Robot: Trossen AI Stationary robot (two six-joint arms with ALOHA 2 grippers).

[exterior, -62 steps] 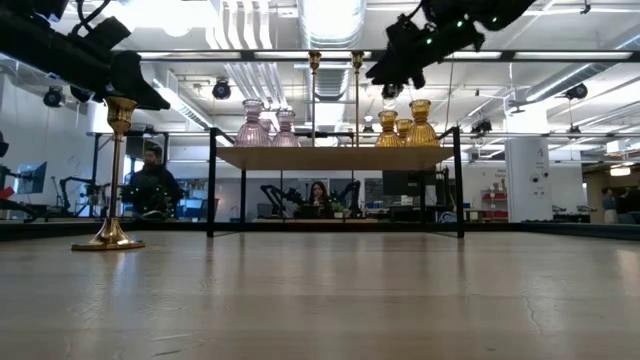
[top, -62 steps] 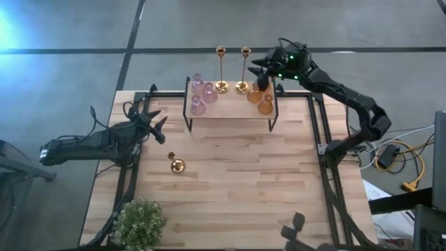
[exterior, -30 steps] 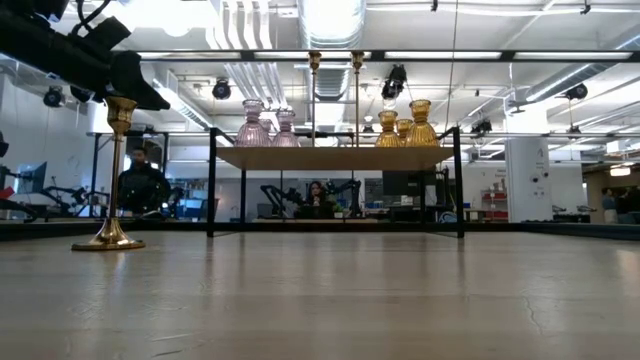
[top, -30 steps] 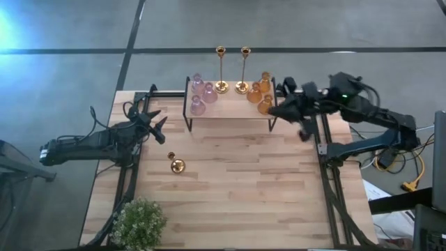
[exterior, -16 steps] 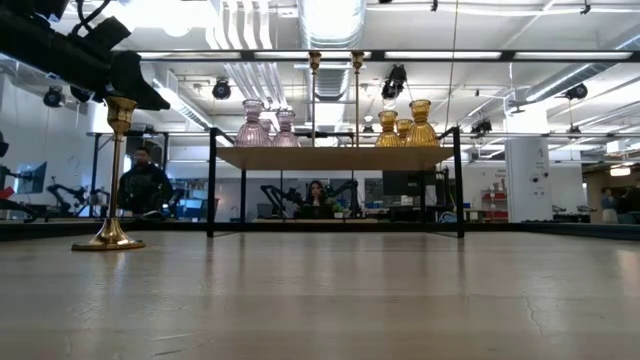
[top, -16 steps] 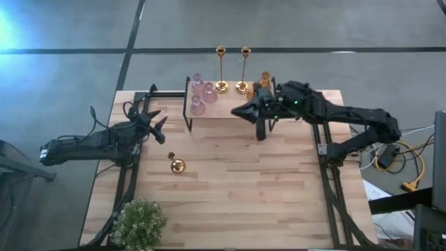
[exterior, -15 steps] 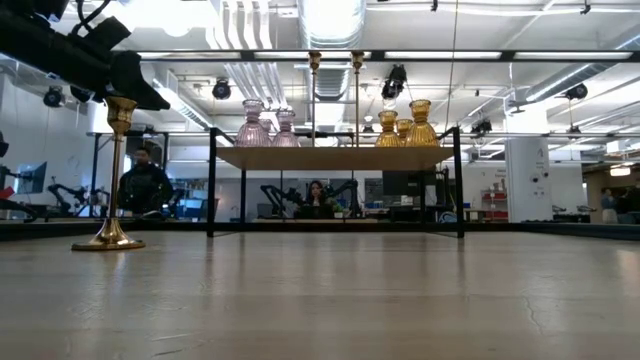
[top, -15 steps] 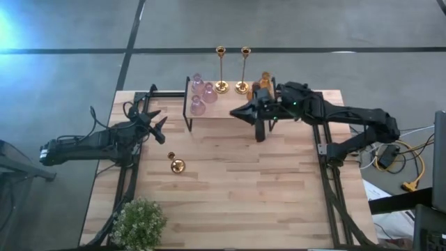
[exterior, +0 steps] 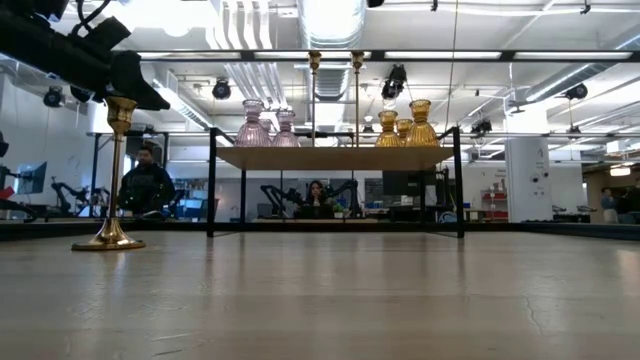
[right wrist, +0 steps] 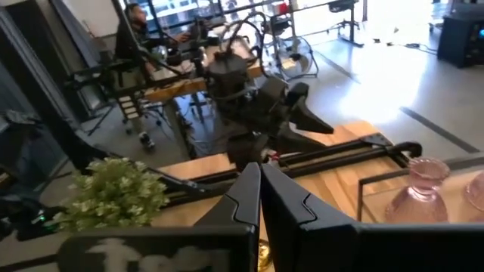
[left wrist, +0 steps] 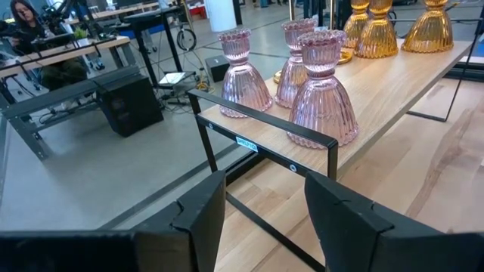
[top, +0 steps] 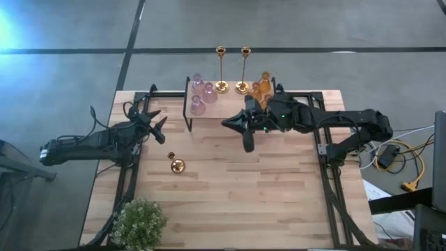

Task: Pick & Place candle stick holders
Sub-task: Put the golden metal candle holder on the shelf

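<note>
My left pincer (top: 159,127) hangs at about nine o'clock on the table (top: 230,188), its fingers (left wrist: 198,219) spread apart with nothing between them, pointing toward the raised shelf (top: 226,108). Just below it, toward nine o'clock from the table's middle, one gold candle stick holder (top: 175,164) stands upright on the bare wood, apart from everything else. At the table's seven o'clock corner sits the green plant (top: 139,223).

On the shelf at twelve o'clock, the three pink glass holders (top: 201,94) cluster on its left end, one of them close to the front rail. To their right stand two tall gold holders (top: 232,70) side by side at the shelf's back edge. Right of those are amber holders (top: 260,85), partly hidden beneath my right arm.

My right pincer (top: 242,130) is over the table just in front of the shelf, near its middle, its fingers (right wrist: 249,193) pressed together and empty.
</note>
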